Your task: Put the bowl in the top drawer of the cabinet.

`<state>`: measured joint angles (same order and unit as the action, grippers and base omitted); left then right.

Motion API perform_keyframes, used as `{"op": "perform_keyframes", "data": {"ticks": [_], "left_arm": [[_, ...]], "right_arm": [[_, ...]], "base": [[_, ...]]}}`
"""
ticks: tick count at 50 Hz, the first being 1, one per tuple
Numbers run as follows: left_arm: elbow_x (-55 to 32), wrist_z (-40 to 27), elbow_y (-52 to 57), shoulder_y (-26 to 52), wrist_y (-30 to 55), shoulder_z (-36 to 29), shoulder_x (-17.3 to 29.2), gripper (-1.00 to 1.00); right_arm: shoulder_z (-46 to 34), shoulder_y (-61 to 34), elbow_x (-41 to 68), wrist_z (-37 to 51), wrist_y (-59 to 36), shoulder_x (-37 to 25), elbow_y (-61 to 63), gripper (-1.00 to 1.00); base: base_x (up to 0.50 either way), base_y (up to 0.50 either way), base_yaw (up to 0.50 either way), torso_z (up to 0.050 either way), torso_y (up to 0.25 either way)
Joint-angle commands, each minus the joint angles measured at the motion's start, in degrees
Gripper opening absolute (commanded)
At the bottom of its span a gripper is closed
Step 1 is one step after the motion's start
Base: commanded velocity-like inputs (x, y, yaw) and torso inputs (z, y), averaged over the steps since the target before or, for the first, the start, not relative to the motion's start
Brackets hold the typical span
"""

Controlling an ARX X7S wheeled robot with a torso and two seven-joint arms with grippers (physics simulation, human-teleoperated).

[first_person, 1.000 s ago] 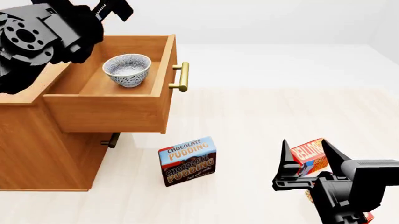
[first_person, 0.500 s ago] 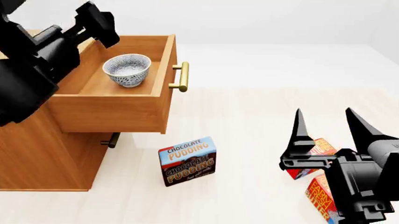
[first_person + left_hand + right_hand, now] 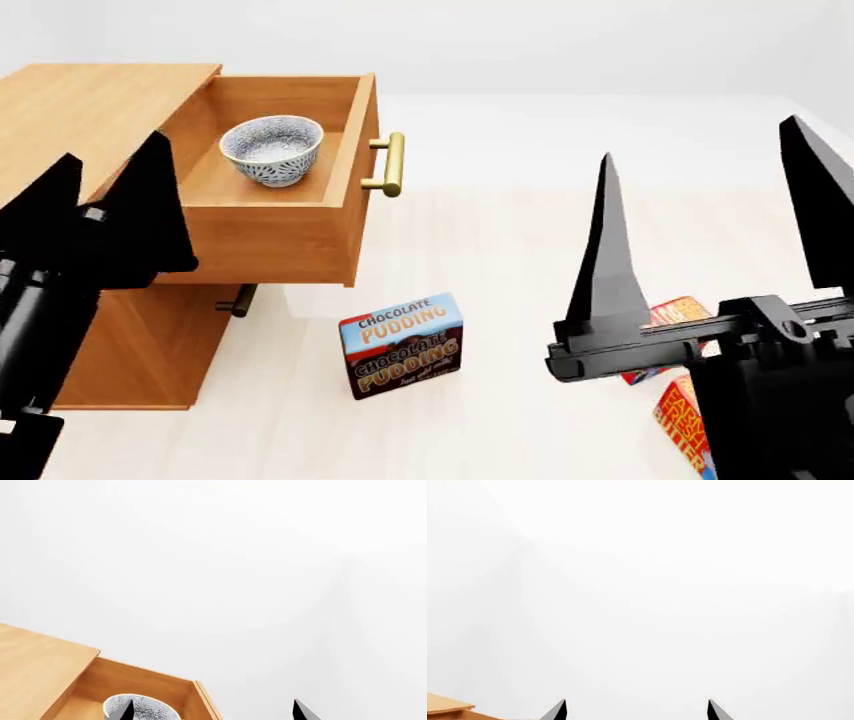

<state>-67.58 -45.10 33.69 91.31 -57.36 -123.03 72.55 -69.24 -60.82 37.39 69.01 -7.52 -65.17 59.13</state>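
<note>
The speckled bowl (image 3: 271, 148) stands upright inside the open top drawer (image 3: 254, 235) of the wooden cabinet (image 3: 94, 100). The drawer is pulled out, with its brass handle (image 3: 387, 165) facing right. My left gripper (image 3: 114, 150) is open, empty and close to the camera, in front of the cabinet's left part and apart from the bowl. In the left wrist view the bowl (image 3: 150, 710) shows in the drawer (image 3: 140, 682), beyond the open left gripper (image 3: 210, 707). My right gripper (image 3: 701, 140) is open and empty, raised over the floor at the right. The right wrist view shows this gripper's (image 3: 636, 702) tips and a cabinet corner.
A chocolate pudding box (image 3: 404, 345) stands on the floor below the drawer's front. Two red boxes (image 3: 674, 315) (image 3: 683, 425) lie behind my right gripper. The lower drawer's handle (image 3: 240, 300) shows under the open drawer. A cabinet corner (image 3: 444, 704) edges the right wrist view.
My left arm has swung down from over the cabinet to its front. My right gripper has risen away from the red boxes. The bowl has not moved.
</note>
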Motion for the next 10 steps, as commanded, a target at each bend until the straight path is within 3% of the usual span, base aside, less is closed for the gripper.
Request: {"op": "perform_keyframes", "data": {"ticks": [1, 10], "left_arm": [[21.0, -7.1, 3.9, -22.4, -2.5, 16.6, 5.8, 1.00], [26.0, -6.5, 5.6, -40.3, -2.6, 33.7, 7.6, 1.00]], "right_arm": [[-68.7, -52.2, -6.9, 21.0, 16.7, -7.2, 0.9, 1.00], [-83.9, -62.4, -15.4, 21.0, 20.9, -11.3, 0.9, 1.00]], "base": [[0.00, 0.00, 0.00, 0.000, 0.000], [0.00, 0.00, 0.00, 0.000, 0.000]]}}
